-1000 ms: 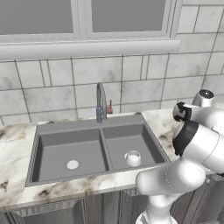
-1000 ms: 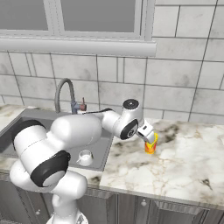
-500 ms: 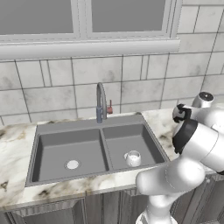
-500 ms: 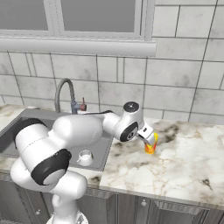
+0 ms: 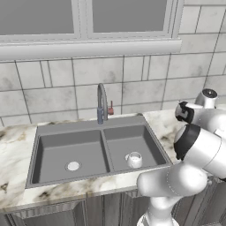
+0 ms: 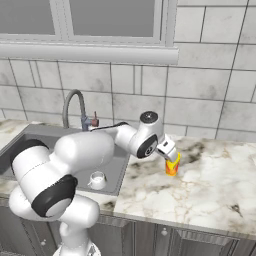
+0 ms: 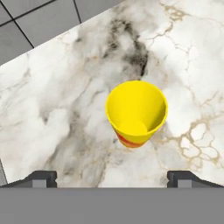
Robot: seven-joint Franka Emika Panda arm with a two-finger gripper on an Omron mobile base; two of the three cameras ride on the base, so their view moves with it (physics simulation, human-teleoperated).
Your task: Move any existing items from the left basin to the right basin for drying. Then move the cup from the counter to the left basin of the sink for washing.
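We are hovering our gripper [image 7: 112, 177] over the yellow cup [image 7: 136, 113], which is standing upright on the counter [image 7: 57, 118] at the centre of the hand view, with the jaws spread wide and holding nothing. The white mug [image 5: 133, 159] is sitting in the right basin [image 5: 143, 140], mid-frame. We are risking a tip: the tapered cup could topple if one finger [image 7: 40, 178] is clipping its rim while descending.

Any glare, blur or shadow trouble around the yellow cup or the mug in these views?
Hand view: yellow cup sharp, evenly lit, faint shadow on the counter. Right base view: cup partly behind the tool. Left base view: mug small but clear, no glare.
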